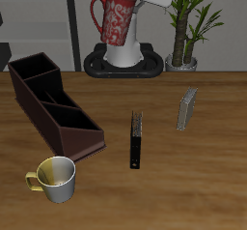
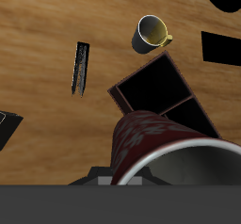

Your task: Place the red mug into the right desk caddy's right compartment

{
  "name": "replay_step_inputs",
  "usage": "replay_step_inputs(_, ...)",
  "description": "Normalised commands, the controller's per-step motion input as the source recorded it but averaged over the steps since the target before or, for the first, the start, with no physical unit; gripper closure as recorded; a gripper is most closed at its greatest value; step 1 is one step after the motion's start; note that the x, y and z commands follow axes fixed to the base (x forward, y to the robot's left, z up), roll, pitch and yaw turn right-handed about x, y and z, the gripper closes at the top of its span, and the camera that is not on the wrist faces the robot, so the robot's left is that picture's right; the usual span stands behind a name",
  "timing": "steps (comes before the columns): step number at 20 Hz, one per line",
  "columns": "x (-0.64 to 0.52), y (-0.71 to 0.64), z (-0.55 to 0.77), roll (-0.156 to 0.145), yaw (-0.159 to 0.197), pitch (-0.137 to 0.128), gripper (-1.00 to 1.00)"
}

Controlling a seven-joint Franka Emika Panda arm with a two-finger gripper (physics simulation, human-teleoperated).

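- One red mug (image 1: 115,20), dark red with pale speckles and a white inside, hangs high above the wood-grain table (image 1: 193,176), clamped in the gripper (image 2: 141,176) whose fingers are hidden behind it.
- Right desk caddy (image 1: 53,103), a long dark maroon box, lies well below the mug, its squarish right compartment (image 2: 151,83) open.
- Nearer the table's front edge than the caddy stands a pale yellow mug (image 1: 56,179), apart from it.

The red mug (image 1: 117,21) was dark red with pale speckles, white inside. The right desk caddy (image 1: 54,106) looked maroon-brown, the other mug (image 1: 56,179) pale yellow-cream, the surface (image 1: 193,176) warm wood-grain.
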Motion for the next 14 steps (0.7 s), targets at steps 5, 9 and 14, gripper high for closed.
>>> replay_step_inputs(5, -0.31, -0.24, 0.11, -0.086, -0.018, -0.023, 1.00)
replay_step_inputs(9, -0.14, -0.19, -0.05, -0.054, -0.017, 0.031, 1.00)
replay_step_inputs(14, -0.33, -0.29, -0.07, -0.091, -0.025, 0.011, 1.00)
